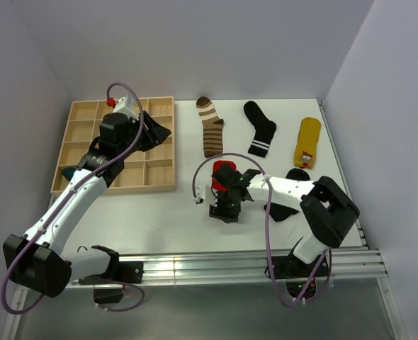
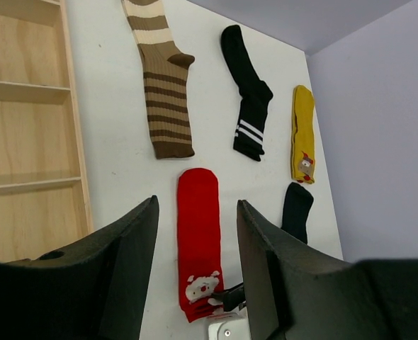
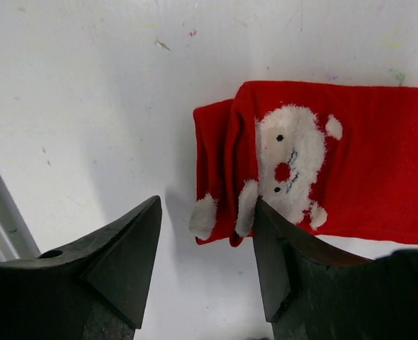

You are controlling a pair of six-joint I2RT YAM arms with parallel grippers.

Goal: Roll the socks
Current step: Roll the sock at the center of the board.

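Right gripper (image 3: 205, 265) jaws wide apart, nothing held, hanging low over the patch end of the red sock (image 3: 351, 163). One fingertip (image 3: 269, 230) overlaps the white cartoon patch in the wrist view; can't tell if it touches the fabric. The sock end sits between the open jaws and just beyond them, which reads as lining up to pinch that end and start a roll. That edge looks slightly doubled over, so a roll may be barely begun, not sure. The rest of the red sock lies flat and straight on the table (image 1: 159, 219), a good layout for rolling along its length

Left gripper (image 2: 195, 276) jaws apart too, about half open and empty, held up over the wooden tray (image 1: 81, 113) on the left, well apart from the red sock. Probably parked out of the way while the other arm works

Farther out, the other socks lie in a row at the far side, flat and separate, so each can be picked alone: brown-cream striped sock (image 1: 210, 131), black sock with white bands (image 1: 261, 131), yellow sock (image 1: 307, 142). Plain black sock (image 2: 295, 209) is nearer, just beside the right arm and partly hidden by it from above. A teal bit (image 1: 66, 172) shows in a tray compartment behind the left arm, maybe a sock already put away; too hidden to tell

Judged progress: early, four socks visibly unrolled, red one in hand next
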